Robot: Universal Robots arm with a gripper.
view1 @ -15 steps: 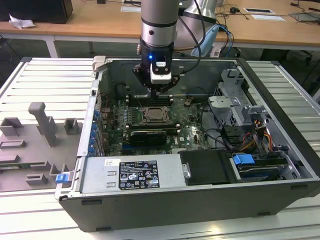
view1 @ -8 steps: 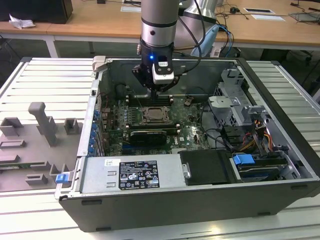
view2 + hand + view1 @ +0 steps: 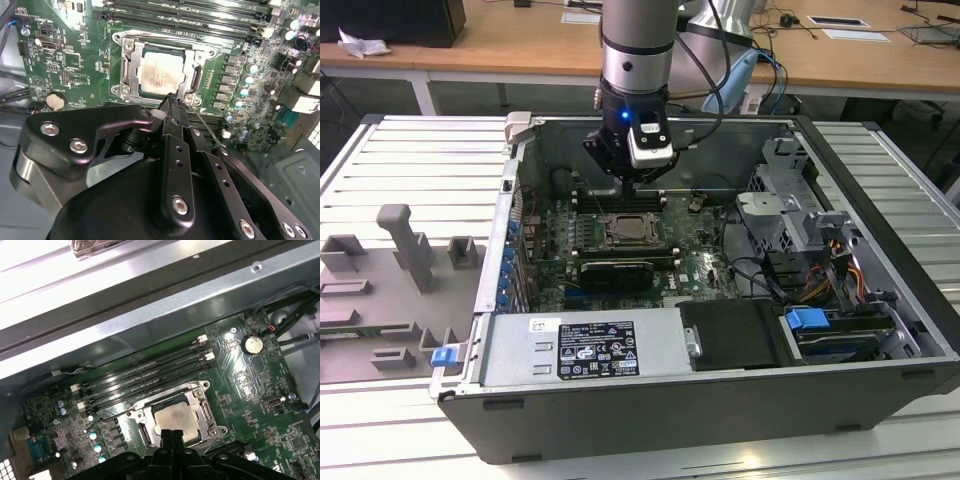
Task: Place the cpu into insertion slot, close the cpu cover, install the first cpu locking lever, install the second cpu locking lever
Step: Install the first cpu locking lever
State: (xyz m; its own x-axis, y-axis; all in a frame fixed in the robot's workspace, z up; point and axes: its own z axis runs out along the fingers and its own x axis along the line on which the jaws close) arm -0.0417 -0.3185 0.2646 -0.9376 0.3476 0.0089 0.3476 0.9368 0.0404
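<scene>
The gripper (image 3: pixel 172 100), fingers pressed together and empty, hovers beside the cpu (image 3: pixel 161 73) seated under the cpu cover (image 3: pixel 131 70).

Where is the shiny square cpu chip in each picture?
Exterior view: the cpu lies in the insertion slot amid the green motherboard, below the claw.
Second wrist view: cpu, just beyond the claw's tip.
First wrist view: cpu, beside the claw's tip.
Shared landmark: the long black memory slots.
</scene>
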